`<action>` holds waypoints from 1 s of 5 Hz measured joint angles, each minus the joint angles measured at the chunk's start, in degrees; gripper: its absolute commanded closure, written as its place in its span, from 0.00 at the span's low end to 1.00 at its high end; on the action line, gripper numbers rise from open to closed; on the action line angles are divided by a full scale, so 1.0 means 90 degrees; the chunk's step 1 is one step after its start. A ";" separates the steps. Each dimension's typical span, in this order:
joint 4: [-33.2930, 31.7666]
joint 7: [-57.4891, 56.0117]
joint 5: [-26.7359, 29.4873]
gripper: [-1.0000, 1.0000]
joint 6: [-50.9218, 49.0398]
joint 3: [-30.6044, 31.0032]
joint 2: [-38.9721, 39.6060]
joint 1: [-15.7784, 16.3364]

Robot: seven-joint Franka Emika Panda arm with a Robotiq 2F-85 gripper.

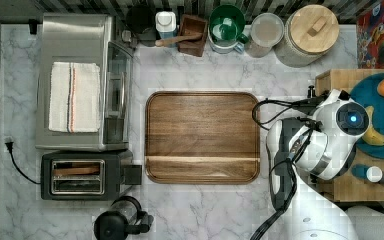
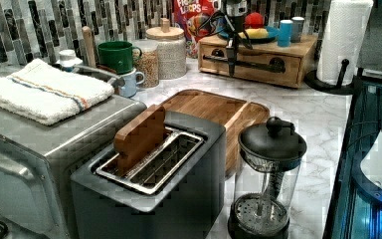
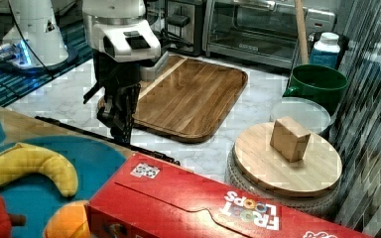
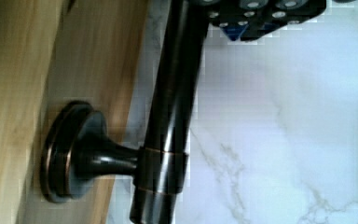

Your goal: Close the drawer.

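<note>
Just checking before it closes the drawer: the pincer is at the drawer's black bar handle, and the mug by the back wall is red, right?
Not quite. The mug by the back wall is green, as the top view shows. The rest holds: the pincer is at the black bar handle of the drawer, seen in the left view.

Kitchen counter on my feed

I see a marble worktop (image 1: 205,210), tiled backsplash (image 2: 25,30), toaster (image 1: 80,176), toaster oven (image 1: 80,80), French press (image 2: 271,179) and cereal box (image 3: 218,208)

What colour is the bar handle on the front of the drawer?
Dark, near-black bronze. The handle shows best in the wrist view, against the light wood drawer.
</note>
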 measured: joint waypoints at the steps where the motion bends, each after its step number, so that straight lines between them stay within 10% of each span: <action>1: 0.0025 0.0000 0.0000 1.00 -0.0031 0.0001 0.0016 0.0005; 5: 0.0062 -0.0155 0.0102 1.00 -0.0071 0.0056 0.0036 -0.0068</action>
